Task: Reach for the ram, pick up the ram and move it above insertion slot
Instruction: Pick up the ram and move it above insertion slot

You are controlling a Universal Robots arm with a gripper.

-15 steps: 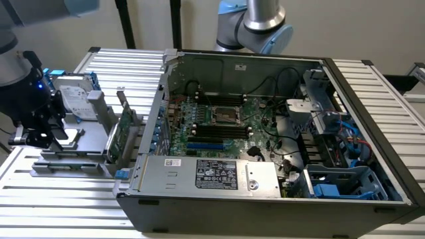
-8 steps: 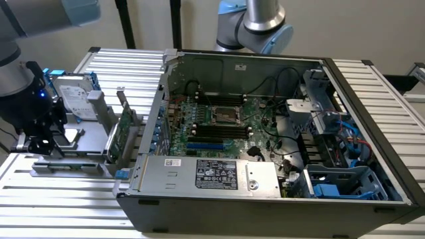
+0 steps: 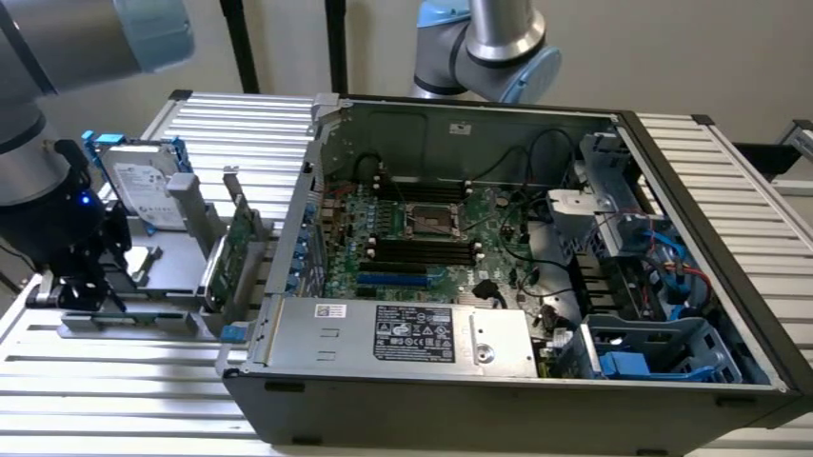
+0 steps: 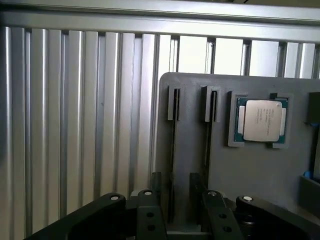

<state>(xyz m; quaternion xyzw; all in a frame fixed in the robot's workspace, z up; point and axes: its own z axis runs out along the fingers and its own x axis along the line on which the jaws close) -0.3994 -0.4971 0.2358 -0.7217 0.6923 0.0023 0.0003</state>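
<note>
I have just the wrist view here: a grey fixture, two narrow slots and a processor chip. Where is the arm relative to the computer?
Observer: The gripper hangs low over the grey fixture at the exterior view's left, outside the open computer case.
Operator: Anything between it and the case?
Observer: Yes, a green expansion card stands upright on the fixture, close beside the case wall.
Operator: And the hard drive?
Observer: The silver hard drive stands upright on the fixture, farther from the camera than the gripper.

Silver-grey arm (image 3: 38,57) tubes, pale-blue joint caps — black gripper (image 4: 176,197) linkage, 4 silver screws.
</note>
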